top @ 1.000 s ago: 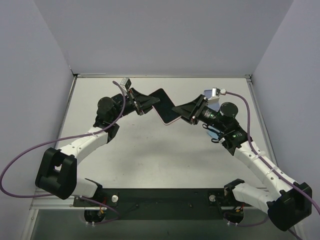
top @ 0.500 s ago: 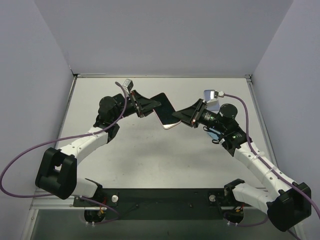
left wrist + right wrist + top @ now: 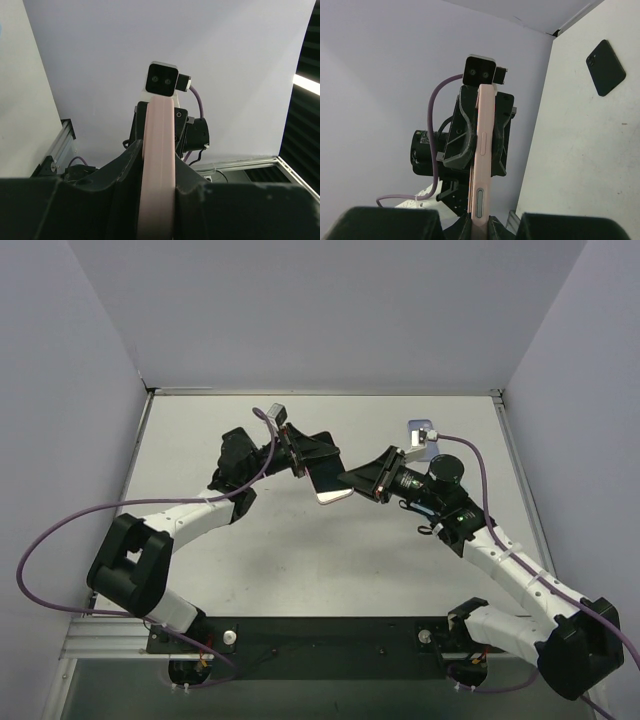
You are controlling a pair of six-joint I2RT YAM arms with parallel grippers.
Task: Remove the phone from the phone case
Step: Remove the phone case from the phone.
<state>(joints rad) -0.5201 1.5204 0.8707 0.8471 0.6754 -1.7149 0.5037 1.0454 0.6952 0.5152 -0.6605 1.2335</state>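
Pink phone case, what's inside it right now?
From above, the phone shows as a dark face filling the pink case, not yet out. Both wrist views show only the case's side edge, whose wall covers the interior, so how the phone sits inside is hidden.

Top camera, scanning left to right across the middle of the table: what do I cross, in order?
Left wrist camera → left gripper → phone in its pink case, gripped from both sides → right gripper → right wrist camera.
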